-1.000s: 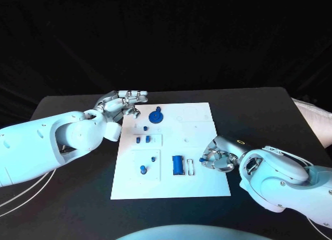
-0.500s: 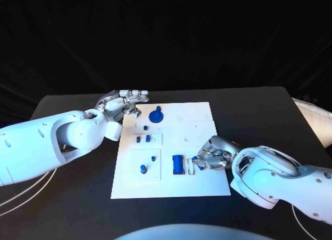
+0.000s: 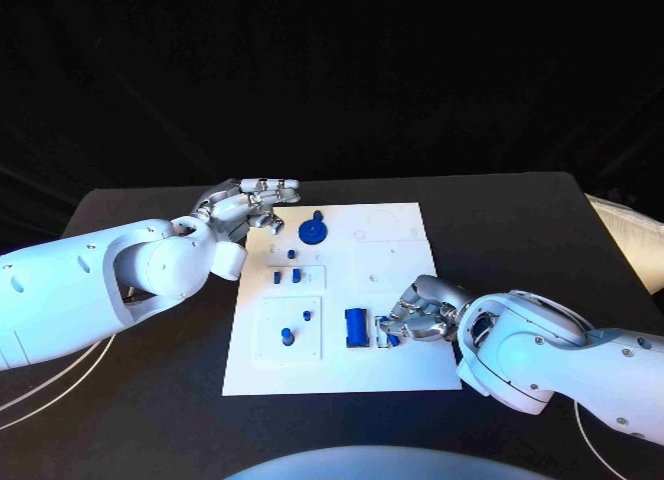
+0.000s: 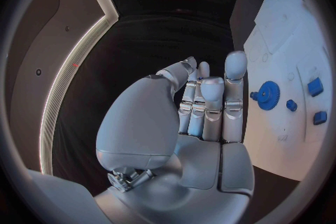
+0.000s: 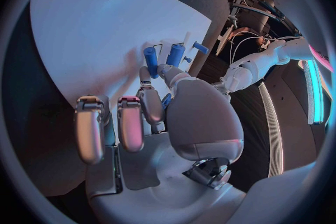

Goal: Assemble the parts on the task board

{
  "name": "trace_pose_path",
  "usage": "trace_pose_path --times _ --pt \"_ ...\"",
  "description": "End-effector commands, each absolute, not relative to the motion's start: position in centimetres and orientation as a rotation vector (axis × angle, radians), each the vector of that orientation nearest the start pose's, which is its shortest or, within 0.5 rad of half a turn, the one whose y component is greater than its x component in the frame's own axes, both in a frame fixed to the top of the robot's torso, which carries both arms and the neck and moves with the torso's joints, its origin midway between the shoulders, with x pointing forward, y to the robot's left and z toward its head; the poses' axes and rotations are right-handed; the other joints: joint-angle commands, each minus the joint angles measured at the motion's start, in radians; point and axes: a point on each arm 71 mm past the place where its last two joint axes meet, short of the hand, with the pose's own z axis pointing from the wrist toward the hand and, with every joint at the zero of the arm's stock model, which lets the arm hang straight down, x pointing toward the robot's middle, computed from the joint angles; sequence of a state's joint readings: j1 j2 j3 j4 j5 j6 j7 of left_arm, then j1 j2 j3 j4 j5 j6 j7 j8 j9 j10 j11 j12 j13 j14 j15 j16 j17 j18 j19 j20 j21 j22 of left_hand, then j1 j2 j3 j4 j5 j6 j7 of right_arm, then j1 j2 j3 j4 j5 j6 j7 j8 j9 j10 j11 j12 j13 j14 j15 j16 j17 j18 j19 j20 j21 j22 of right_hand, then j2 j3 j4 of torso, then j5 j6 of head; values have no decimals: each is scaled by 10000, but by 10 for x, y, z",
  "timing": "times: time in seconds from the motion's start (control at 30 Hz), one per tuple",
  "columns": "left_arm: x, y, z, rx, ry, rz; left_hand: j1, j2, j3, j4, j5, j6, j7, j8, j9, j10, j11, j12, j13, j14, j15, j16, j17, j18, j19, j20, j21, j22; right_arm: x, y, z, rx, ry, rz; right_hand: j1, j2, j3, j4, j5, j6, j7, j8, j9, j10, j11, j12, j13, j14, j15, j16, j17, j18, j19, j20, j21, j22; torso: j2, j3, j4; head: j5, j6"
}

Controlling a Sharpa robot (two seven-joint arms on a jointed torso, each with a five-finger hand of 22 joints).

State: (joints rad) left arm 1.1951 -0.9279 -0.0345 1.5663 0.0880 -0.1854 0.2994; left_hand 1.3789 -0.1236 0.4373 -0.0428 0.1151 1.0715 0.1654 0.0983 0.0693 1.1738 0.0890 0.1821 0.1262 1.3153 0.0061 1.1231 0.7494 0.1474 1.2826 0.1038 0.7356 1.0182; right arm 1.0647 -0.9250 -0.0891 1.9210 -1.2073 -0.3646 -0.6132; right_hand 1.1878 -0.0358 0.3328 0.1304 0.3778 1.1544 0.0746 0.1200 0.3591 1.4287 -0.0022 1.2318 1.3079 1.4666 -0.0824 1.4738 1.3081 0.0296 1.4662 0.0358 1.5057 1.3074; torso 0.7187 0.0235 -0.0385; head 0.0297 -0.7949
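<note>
The white task board lies mid-table. A blue gear stands near its far edge, with small blue parts below it and two more nearer me. A blue cylinder and an empty white slot lie at the near middle. My right hand hovers just right of the slot, pinching a small blue part between thumb and finger. At the board's far left corner my left hand holds nothing, its fingers extended.
The black table has bare room on both sides of the board. White cables trail along the near left. A pale object sits past the table's right edge.
My right hand has moved left over the board toward the white slot and blue cylinder, carrying the small blue part. The left hand has stayed in place.
</note>
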Motion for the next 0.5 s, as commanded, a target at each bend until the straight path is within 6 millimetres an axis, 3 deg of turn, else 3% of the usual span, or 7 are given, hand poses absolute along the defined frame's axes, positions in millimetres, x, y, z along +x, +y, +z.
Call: trace_pose_path --times 0.03,0.5 --pt "477 230 -181 -12463 15227 -16305 -8 120 -54 -19 -34 -59 18 41 -14 -83 9 64 15 -63 -8 -13 -8 109 -50 12 -66 -8 368 -156 -241 3055 21312 5982 -66 -8 -27 45 41 426 -350 515 619 485 -307 42 502 744 -83 54 1023 -61 417 -94 54 1894 4 3 -3 14 -13" --pt "477 230 -181 -12467 15259 -16316 -8 120 -54 -19 -34 -59 18 41 -14 -83 9 64 15 -63 -8 -13 -8 109 -50 12 -66 -8 371 -154 -241 2922 21262 5934 -205 45 -108 126 17 479 -385 588 673 558 -339 230 636 752 -116 74 1058 -66 433 -128 67 1912 -3 3 -3 23 -39"
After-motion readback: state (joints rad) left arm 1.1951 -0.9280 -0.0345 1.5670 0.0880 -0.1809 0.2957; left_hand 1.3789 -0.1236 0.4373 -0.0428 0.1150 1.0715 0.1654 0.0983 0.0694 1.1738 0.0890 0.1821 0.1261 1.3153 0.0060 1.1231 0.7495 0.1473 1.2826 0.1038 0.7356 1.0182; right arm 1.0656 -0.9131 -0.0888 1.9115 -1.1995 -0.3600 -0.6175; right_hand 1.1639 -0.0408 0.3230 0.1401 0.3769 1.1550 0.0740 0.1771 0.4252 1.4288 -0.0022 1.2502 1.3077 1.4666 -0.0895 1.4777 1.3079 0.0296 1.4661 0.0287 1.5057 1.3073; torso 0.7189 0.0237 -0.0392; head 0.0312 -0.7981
